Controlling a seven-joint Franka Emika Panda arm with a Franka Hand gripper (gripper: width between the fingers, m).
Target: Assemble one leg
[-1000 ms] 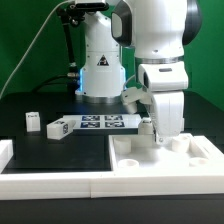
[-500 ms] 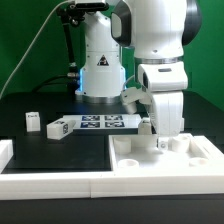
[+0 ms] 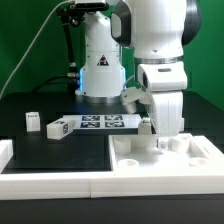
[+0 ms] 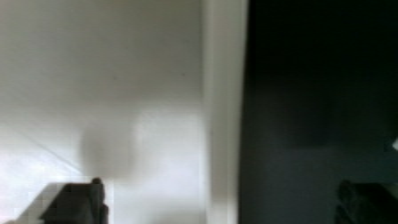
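The leg (image 3: pixel 33 121), a small white post with a tag, stands on the black table at the exterior view's left, far from my gripper. My gripper (image 3: pixel 160 140) is low over the back edge of the large white tray-like panel (image 3: pixel 135 165) at the exterior view's right. In the wrist view the gripper (image 4: pixel 224 205) is open: its dark fingertips (image 4: pixel 75 200) stand far apart with the panel's white back edge between them. Under them are the white panel surface (image 4: pixel 125 100) and the dark table (image 4: pixel 320 100).
The marker board (image 3: pixel 103 123) lies behind the panel, with a white tagged block (image 3: pixel 57 128) at its left end. A white rail (image 3: pixel 50 184) runs along the front, with a raised end (image 3: pixel 5 150) at the left. The robot base (image 3: pixel 100 70) stands at the back.
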